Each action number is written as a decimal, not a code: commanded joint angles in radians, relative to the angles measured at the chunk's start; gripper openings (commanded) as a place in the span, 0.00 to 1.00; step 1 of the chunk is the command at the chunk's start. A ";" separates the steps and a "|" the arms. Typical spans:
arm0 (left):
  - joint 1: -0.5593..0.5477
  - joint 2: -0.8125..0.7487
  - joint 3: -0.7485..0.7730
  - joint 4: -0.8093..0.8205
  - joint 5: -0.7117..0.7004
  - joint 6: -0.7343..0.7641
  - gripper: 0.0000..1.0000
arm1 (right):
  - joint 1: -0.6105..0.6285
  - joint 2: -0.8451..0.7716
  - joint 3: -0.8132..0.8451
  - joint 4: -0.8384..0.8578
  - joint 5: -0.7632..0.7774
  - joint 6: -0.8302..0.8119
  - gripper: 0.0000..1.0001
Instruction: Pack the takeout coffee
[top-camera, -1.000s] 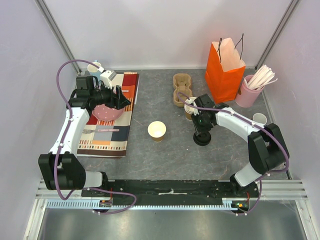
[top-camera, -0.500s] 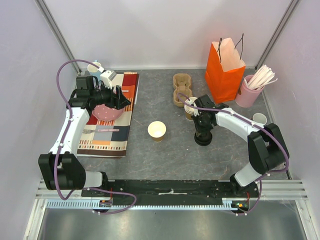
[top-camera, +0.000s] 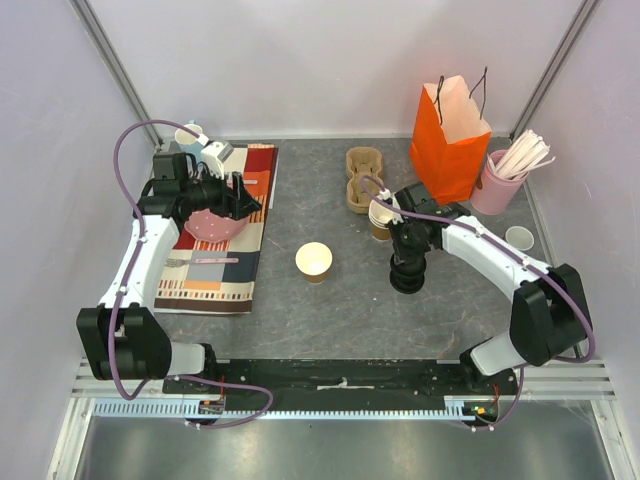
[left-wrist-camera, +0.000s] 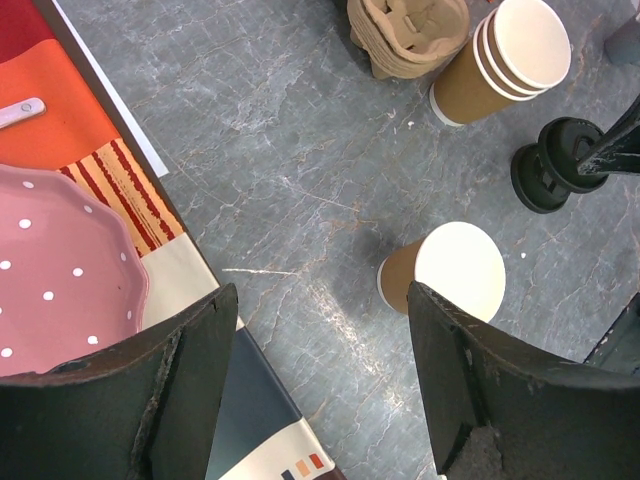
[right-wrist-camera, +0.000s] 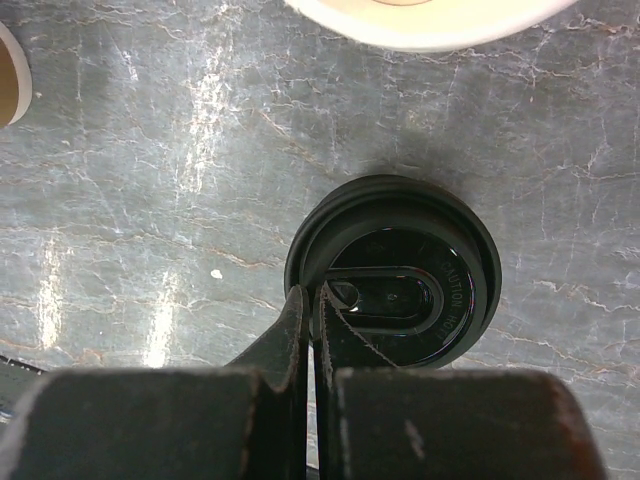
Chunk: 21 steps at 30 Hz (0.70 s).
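Beside black lid (right-wrist-camera: 440, 250): stacked cups (left-wrist-camera: 497, 62), cup carrier (left-wrist-camera: 405, 35).

I work in a robotics lab test cell, not a real café. Plain pale walls (top-camera: 320, 60) close in three sides, held by bare aluminium posts (top-camera: 108, 58). My left arm (top-camera: 140, 260) and right arm (top-camera: 490, 255) are bolted to a slotted metal rail (top-camera: 300, 405) at the near edge of a grey stone-look tabletop (top-camera: 330, 310), with purple cables (top-camera: 120, 150) looping loose. The café things look staged: an orange paper bag (top-camera: 450, 145), a cardboard cup carrier (top-camera: 362, 180) and a striped placemat (top-camera: 225, 250).
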 joint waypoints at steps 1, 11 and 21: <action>-0.005 -0.028 -0.004 0.018 0.029 0.029 0.76 | 0.022 -0.038 0.055 -0.036 -0.010 -0.031 0.00; -0.003 -0.028 0.001 0.012 0.019 0.019 0.76 | 0.231 -0.161 0.175 -0.107 -0.140 -0.128 0.00; -0.003 -0.046 -0.017 0.001 -0.011 0.041 0.76 | 0.441 0.041 0.313 0.159 -0.137 -0.281 0.00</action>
